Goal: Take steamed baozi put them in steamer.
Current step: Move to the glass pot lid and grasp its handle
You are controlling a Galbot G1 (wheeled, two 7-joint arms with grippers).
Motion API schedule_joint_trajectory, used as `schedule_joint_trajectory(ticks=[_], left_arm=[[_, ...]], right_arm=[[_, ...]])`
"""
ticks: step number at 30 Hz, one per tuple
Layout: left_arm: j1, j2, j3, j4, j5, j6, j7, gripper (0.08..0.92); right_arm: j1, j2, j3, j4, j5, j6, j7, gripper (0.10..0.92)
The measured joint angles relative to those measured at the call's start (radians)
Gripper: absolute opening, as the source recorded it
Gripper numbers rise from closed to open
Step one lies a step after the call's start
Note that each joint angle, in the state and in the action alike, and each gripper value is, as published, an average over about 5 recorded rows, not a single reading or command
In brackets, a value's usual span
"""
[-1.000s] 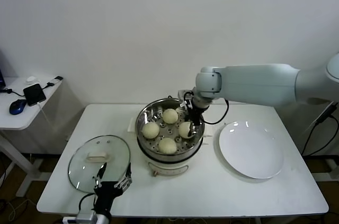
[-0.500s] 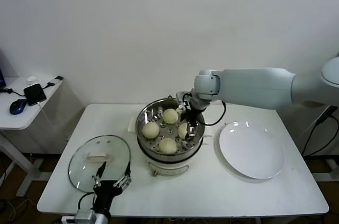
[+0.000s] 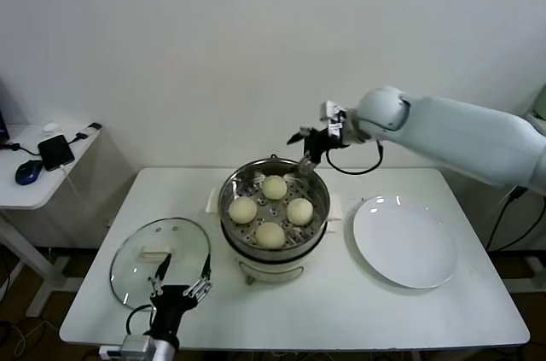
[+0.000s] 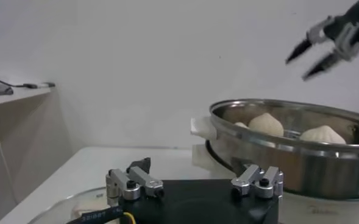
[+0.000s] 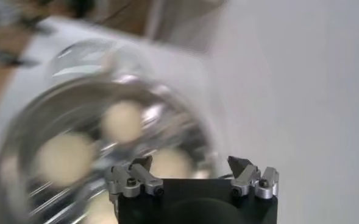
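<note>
Several pale round baozi (image 3: 299,210) lie on the perforated tray of the shiny steamer (image 3: 232,224) at the table's middle. My right gripper (image 3: 299,154) hangs open and empty above the steamer's far rim, clear of the buns. In the right wrist view its gripper (image 5: 190,164) has blurred baozi (image 5: 123,120) and the steamer (image 5: 21,146) below it. My left gripper (image 3: 182,271) stands open and empty over the near edge of the glass lid. The left wrist view shows that gripper (image 4: 194,173), the steamer (image 4: 289,161), a baozi (image 4: 266,124) in it, and the right gripper (image 4: 310,58) above.
A glass lid (image 3: 158,246) with a white handle lies at the front left of the table. A white plate (image 3: 405,241) with nothing on it sits to the right of the steamer. A side table (image 3: 34,186) with a phone and a mouse stands at the far left.
My right gripper has opened, leaving a baozi on the right of the tray, and has risen up and back out of the steamer. The left arm has barely moved.
</note>
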Motion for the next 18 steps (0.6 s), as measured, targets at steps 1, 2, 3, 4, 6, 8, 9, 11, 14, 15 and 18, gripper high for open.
schedule_joint_trajectory(ticks=[1, 2, 3, 4, 6, 8, 9, 11, 14, 15, 18], left_arm=[[-0.002, 0.001, -0.001, 0.002, 0.002, -0.005, -0.001, 0.823], [-0.003, 0.003, -0.002, 0.004, 0.004, -0.010, -0.002, 0.823], [-0.004, 0.005, -0.003, 0.006, 0.004, -0.016, -0.003, 0.823], [-0.005, 0.007, -0.003, 0.008, 0.002, -0.023, -0.005, 0.823], [-0.008, 0.013, -0.004, 0.013, -0.005, -0.036, -0.010, 0.823], [-0.013, 0.019, -0.005, 0.018, -0.014, -0.047, -0.014, 0.823], [-0.015, 0.021, -0.005, 0.021, -0.017, -0.051, -0.015, 0.823], [-0.019, 0.025, -0.007, 0.026, -0.022, -0.057, -0.016, 0.823], [-0.028, 0.027, -0.012, 0.033, -0.022, -0.065, -0.016, 0.823], [-0.032, 0.028, -0.014, 0.036, -0.021, -0.067, -0.016, 0.823], [-0.044, 0.035, -0.021, 0.043, -0.013, -0.071, -0.018, 0.823]], right_arm=[[-0.047, -0.025, 0.063, 0.009, -0.016, 0.006, 0.041, 0.823], [-0.097, -0.048, 0.128, 0.019, -0.032, 0.013, 0.083, 0.823], [-0.149, -0.069, 0.191, 0.028, -0.048, 0.021, 0.123, 0.823], [-0.205, -0.088, 0.257, 0.038, -0.063, 0.030, 0.162, 0.823], [-0.328, -0.119, 0.390, 0.060, -0.091, 0.047, 0.233, 0.823], [-0.460, -0.138, 0.524, 0.084, -0.118, 0.062, 0.291, 0.823], [-0.526, -0.144, 0.590, 0.097, -0.130, 0.070, 0.315, 0.823], [-0.659, -0.148, 0.723, 0.124, -0.154, 0.085, 0.356, 0.823], [-0.856, -0.133, 0.922, 0.166, -0.187, 0.108, 0.402, 0.823], [-0.923, -0.123, 0.989, 0.180, -0.198, 0.116, 0.414, 0.823], [-1.113, -0.081, 1.179, 0.218, -0.231, 0.144, 0.447, 0.823]])
